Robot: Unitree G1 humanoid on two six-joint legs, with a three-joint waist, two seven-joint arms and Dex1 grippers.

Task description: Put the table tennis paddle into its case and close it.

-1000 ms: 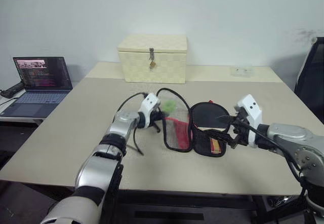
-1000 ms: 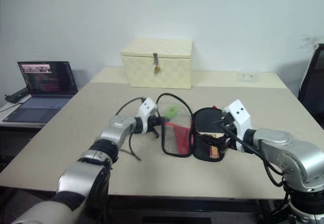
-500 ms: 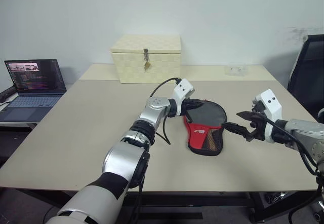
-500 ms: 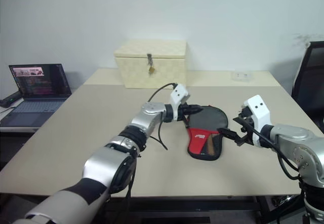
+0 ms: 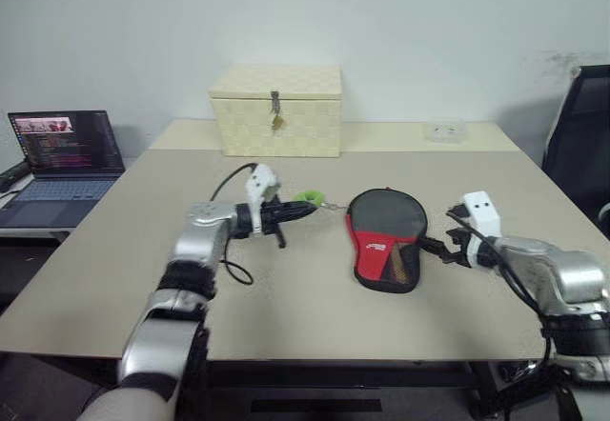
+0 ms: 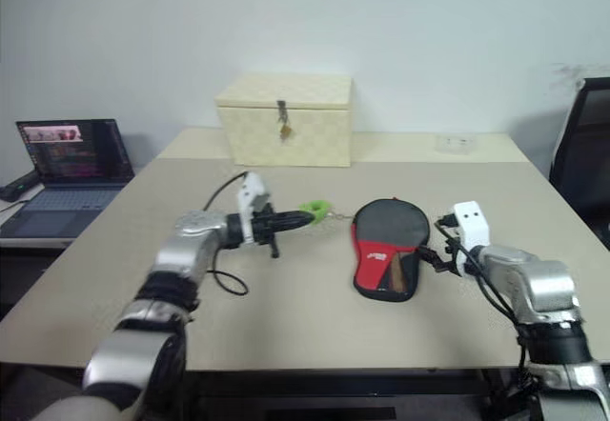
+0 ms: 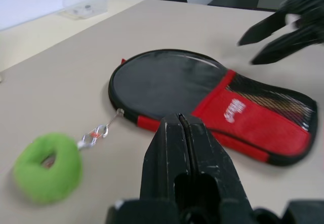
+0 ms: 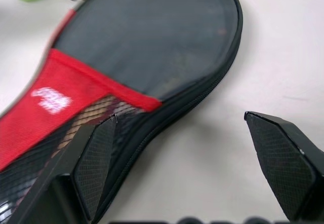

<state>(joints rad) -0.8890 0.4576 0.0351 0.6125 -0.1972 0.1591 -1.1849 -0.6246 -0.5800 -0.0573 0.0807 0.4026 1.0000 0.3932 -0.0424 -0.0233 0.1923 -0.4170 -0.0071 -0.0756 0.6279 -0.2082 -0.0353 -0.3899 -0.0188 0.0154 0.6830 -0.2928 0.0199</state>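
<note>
The case (image 5: 385, 241) is lying flat and folded shut in the middle of the table (image 5: 114, 259), black round part toward the far side and red handle part toward the near edge, with the paddle's striped handle showing through the mesh. A little green ring (image 5: 308, 196) on a short chain sits just off its left rim. The left gripper (image 5: 307, 209) is clenched tight with nothing in it, right by that ring, while the right gripper (image 5: 428, 246) is spread wide at the case's right edge, one finger (image 8: 96, 163) over the edge, and a cream latched box (image 5: 277, 109) sits further back.
</note>
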